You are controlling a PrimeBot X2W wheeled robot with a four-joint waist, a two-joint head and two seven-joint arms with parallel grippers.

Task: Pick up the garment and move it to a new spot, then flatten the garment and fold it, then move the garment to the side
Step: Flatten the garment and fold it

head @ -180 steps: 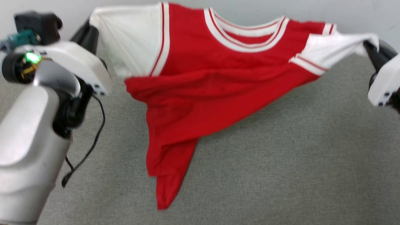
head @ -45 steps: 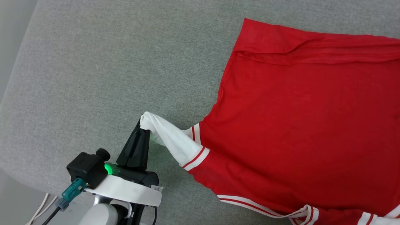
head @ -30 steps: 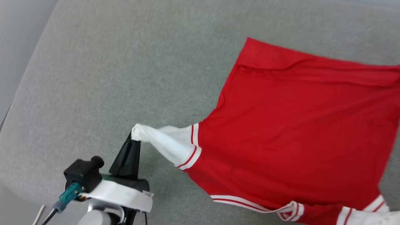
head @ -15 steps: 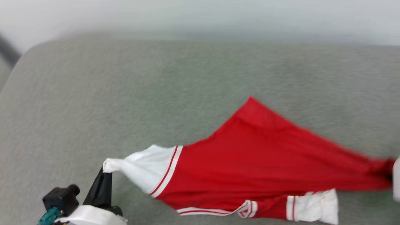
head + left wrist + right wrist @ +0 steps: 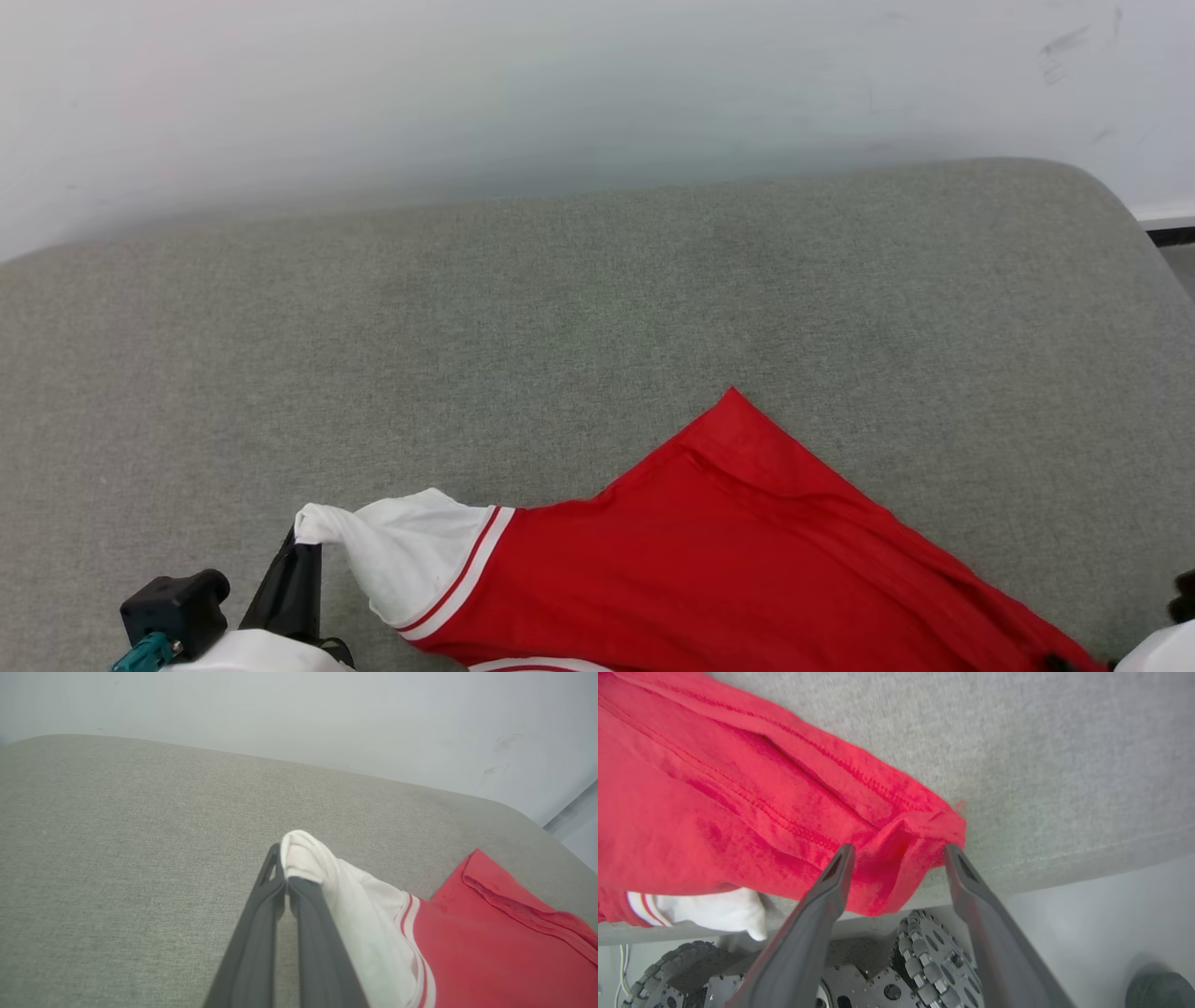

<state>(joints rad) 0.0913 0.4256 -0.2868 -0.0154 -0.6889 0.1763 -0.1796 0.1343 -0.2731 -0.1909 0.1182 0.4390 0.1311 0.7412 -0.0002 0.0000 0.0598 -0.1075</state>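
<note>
The shirt [image 5: 728, 560] lies at the table's [image 5: 467, 327] near edge, left tool [image 5: 284, 877] pinching its white sleeve tip, right tool [image 5: 899, 851] spread wide around the hem corner; I'd close that one firmly before pulling the cloth taut.

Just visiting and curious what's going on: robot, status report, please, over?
Left gripper shut on garment, white sleeve tip. Right gripper open, straddling a red hem corner. Garment part flat on grey surface, near edge draped over its rim.

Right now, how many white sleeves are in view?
2. One sleeve is pinched in the left claw; the other sleeve peeks from under the red jersey at the grey surface edge.
</note>
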